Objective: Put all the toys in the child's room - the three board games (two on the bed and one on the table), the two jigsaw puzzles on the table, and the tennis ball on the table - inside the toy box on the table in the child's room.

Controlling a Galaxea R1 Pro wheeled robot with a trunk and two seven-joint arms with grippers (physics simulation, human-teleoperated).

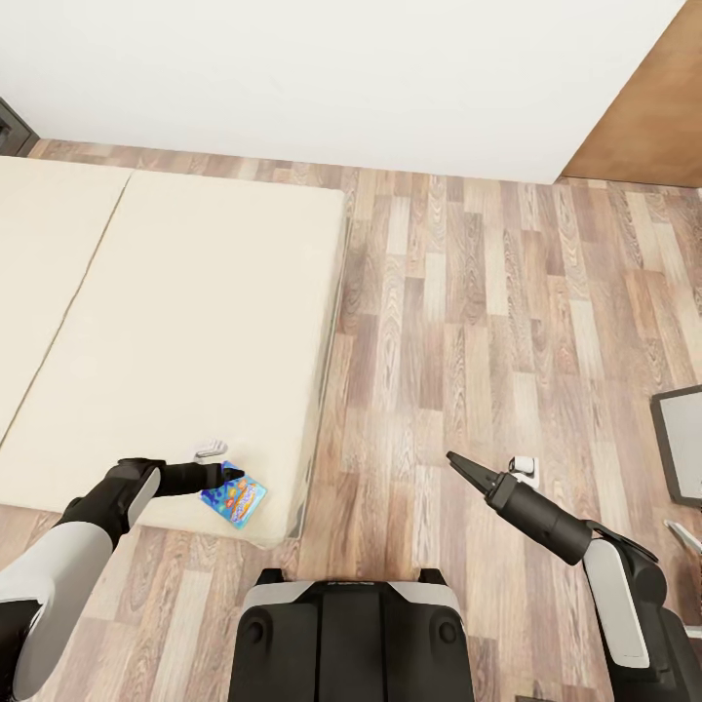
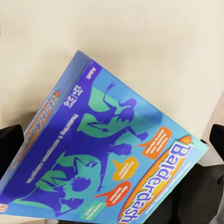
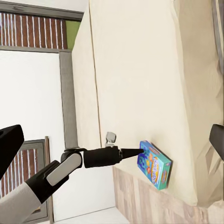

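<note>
A small blue board game (image 1: 235, 495) (image 2: 107, 154) (image 3: 154, 164) lies flat on the bed (image 1: 175, 322), close to the beige mattress's front right corner. My left gripper (image 1: 229, 475) (image 3: 137, 151) is right at the box. In the left wrist view its dark fingers (image 2: 10, 149) stand wide apart at either side of the cover, so it is open. My right gripper (image 1: 456, 461) hangs over the wood floor to the right of the bed, open and holding nothing. The table and toy box are out of view.
Wood-plank floor (image 1: 468, 322) stretches to the right of the bed up to a white wall (image 1: 341, 78). A brown panel (image 1: 648, 107) stands at the far right corner. A grey-framed object (image 1: 682, 444) pokes in at the right edge. My base (image 1: 351, 634) sits by the bed's corner.
</note>
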